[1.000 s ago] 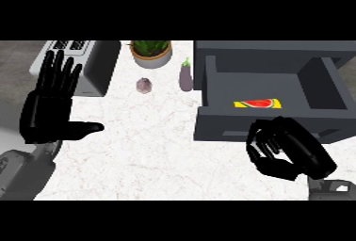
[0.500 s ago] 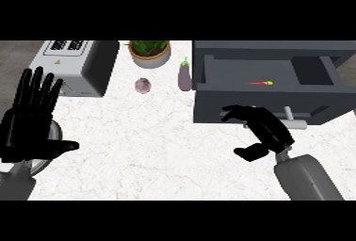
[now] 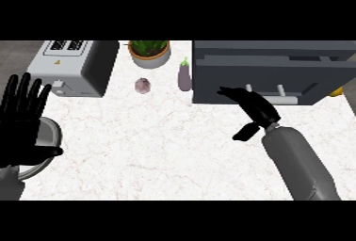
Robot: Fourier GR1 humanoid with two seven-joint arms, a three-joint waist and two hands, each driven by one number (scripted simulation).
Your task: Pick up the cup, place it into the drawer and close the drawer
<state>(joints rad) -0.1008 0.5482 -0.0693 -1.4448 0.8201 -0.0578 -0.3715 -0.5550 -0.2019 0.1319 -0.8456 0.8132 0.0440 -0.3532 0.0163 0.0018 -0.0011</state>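
The grey drawer [image 3: 271, 70] at the back right is pushed almost fully in, and its inside is hidden. No cup shows inside it. My right hand [image 3: 254, 107] is open, with straight fingers lying against the drawer's front just left of the pale handle [image 3: 279, 97]. At the left edge my left hand [image 3: 22, 123] rests open with its fingers up, holding nothing.
A silver toaster [image 3: 73, 66] stands at the back left, with a potted plant [image 3: 149, 51] to its right. A purple eggplant [image 3: 184, 78] and a small mauve rounded object [image 3: 142, 85] lie left of the drawer. A grey round rim [image 3: 52, 137] shows under my left hand. A yellow bit [image 3: 338, 92] peeks out right of the drawer.
The drawer has slid inward, hiding the red and yellow thing seen in it earlier. My right hand has straightened its fingers and moved forward with the drawer front. The left hand has drifted left.
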